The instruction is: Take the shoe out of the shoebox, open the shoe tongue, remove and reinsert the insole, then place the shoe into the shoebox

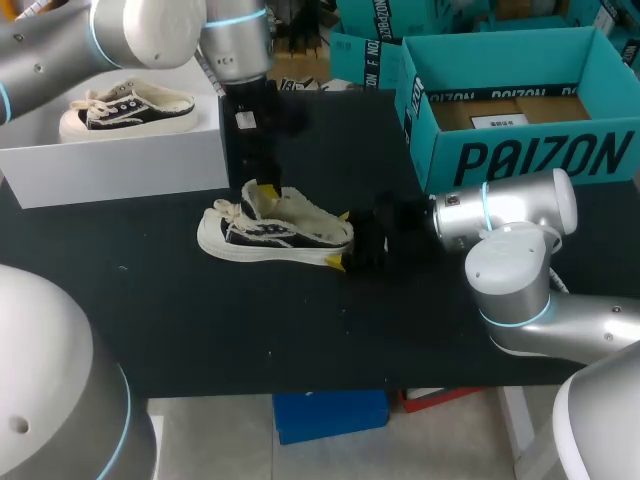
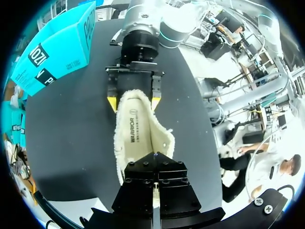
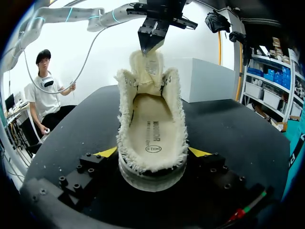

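Note:
A cream and black low sneaker (image 1: 275, 237) lies on its sole on the black table, heel toward my right arm. My left gripper (image 1: 262, 190) comes down from above and is shut on the shoe tongue (image 3: 148, 64), holding it upright. The right gripper (image 3: 152, 155) has its yellow fingertips (image 2: 112, 102) pressed on both sides of the heel, so it is shut on the shoe. The cream insole (image 3: 153, 131) lies flat inside the shoe, with print on it. In the left wrist view my left gripper (image 2: 154, 160) hangs over the fleecy opening.
An open teal shoebox (image 1: 520, 150) stands at the back right, with another teal box (image 1: 365, 60) behind the table's middle. In a white box (image 1: 110, 165) at the back left rests a second matching sneaker (image 1: 125, 108). Bare black tabletop (image 1: 250, 320) spreads in front of the shoe.

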